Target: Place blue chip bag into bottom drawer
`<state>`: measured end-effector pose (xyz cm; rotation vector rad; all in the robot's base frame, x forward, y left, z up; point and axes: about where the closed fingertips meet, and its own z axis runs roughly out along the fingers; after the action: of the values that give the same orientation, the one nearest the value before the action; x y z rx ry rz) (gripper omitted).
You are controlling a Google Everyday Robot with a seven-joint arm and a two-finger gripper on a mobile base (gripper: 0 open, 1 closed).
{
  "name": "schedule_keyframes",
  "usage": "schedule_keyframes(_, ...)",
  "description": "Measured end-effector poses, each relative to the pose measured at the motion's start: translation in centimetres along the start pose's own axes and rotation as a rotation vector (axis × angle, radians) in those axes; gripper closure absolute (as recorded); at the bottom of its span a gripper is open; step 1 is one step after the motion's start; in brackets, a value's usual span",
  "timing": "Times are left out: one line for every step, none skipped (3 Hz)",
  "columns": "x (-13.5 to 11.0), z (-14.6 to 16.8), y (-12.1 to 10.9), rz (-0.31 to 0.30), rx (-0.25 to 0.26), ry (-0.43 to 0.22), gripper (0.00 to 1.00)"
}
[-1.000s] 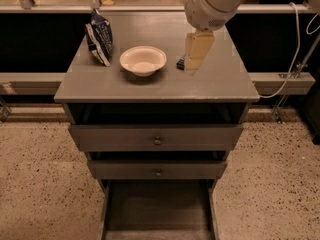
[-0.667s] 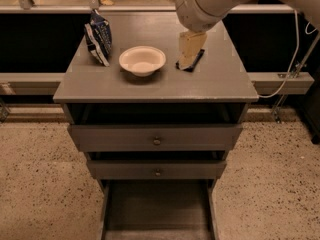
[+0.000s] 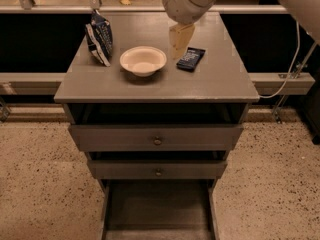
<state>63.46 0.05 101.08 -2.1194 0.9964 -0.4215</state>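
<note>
1 bottom drawer [image 3: 157,204], open, nearest. Above it 2 upper drawers [image 3: 125,136], 1 round knob [image 3: 157,141] each. On the cabinet top [image 3: 220,81]: 1 white bowl [image 3: 143,60], 1 dark packet [image 3: 190,58], 1 blue chip bag [image 3: 100,36] upright at left, print unreadable. Gripper [image 3: 181,40] hangs between bowl and packet, holding nothing; open or closed, can't tell

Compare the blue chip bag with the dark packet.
The blue chip bag stands on edge and crinkled; the dark packet lies flat. The bag is the larger, the packet smaller. The bag is left of the bowl, the packet right of it, beside the tool hanging over the cabinet top. Both rest on that top.
</note>
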Motion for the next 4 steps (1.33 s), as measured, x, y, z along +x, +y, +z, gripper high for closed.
schedule_keyframes(-0.3,4.8,-1.4,-0.178,-0.088,-0.097,0.0)
schedule_keyframes(-2.6,9.0,-5.2,-0.453,-0.137,-0.189,0.0)
schedule_keyframes(-2.3,7.8,-6.6,-0.489,-0.097,-0.18,0.0)
schedule_keyframes(-2.4,8.1,-6.3,-0.484,-0.104,-0.183,0.0)
